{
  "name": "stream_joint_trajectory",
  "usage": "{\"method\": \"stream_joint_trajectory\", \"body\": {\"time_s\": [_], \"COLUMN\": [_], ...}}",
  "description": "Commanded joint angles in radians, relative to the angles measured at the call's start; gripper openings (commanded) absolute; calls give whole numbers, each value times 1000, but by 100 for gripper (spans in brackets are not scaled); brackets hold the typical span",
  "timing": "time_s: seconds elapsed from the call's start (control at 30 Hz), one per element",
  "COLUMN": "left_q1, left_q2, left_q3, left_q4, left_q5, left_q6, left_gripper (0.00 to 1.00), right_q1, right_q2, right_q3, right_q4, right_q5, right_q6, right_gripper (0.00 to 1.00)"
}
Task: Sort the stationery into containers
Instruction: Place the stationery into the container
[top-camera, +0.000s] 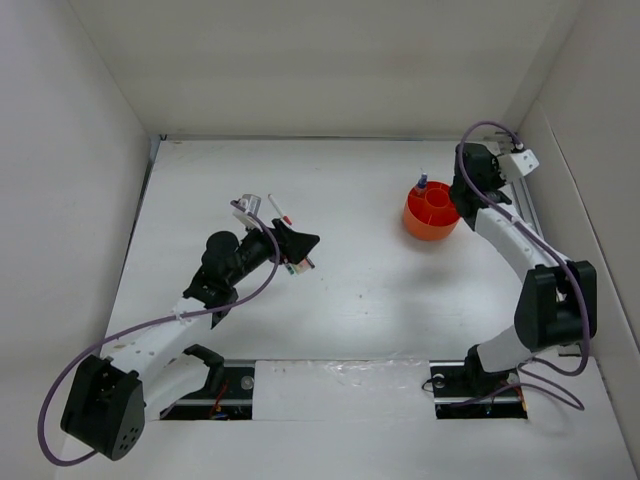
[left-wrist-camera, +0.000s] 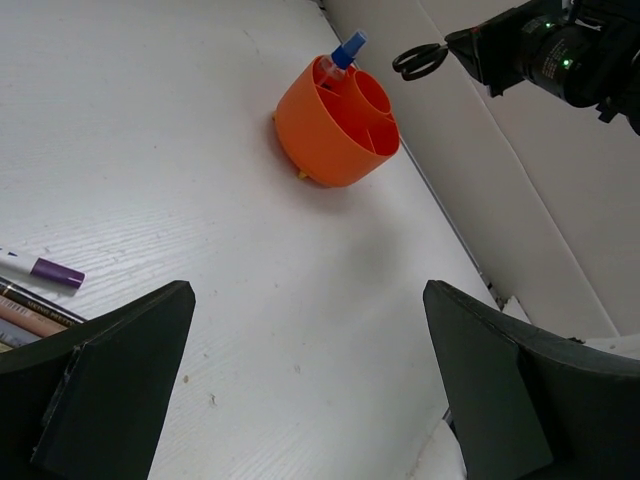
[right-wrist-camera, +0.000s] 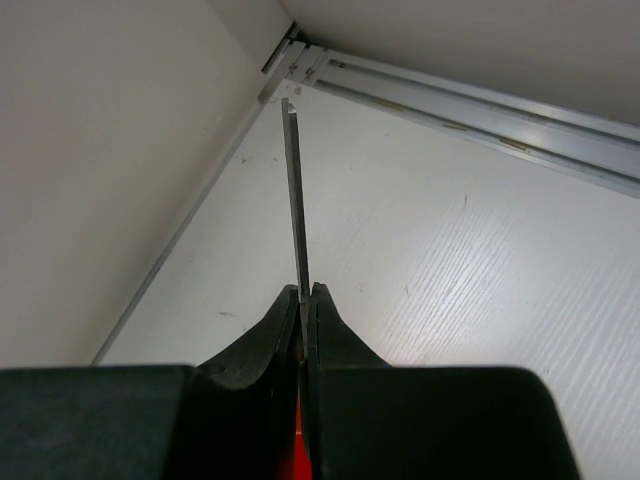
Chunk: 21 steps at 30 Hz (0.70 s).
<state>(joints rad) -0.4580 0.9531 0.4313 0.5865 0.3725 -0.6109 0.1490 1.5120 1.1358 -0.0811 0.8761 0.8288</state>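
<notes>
Slim grey scissors (right-wrist-camera: 294, 190), blades shut, stand edge-on in the right hand (right-wrist-camera: 303, 303).

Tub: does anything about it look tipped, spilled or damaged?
Nothing stands out. The tub stands upright on the table, with the bottle upright in one compartment and nothing spilled around it.

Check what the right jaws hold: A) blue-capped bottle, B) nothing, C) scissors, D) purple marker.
C: the right gripper has its jaws shut on the scissors, blade edge-on in the right wrist view; the black handles show in the left wrist view.
</notes>
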Motion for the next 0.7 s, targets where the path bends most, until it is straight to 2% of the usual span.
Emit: {"method": "stream_joint_trajectory", "body": {"time_s": [0.0,0.27,0.67], "left_q1": [-2,-2,-2], "left_q2": [-5,15,-5], "left_q3": [-9,-9,-9], "left_q4": [59,79,79], "left_q5": [25,45,54], "left_q6": [-3,-3,-12], "left_gripper": [100,100,100], "right_q1": [-14,10,81], "right_q2": [11,99,70], "right_q3": [48,48,-17], "right_q4": [46,93,122], "right_q5": [84,106,129], "right_q6": [13,-17,-49], "right_gripper": [0,0,0]}}
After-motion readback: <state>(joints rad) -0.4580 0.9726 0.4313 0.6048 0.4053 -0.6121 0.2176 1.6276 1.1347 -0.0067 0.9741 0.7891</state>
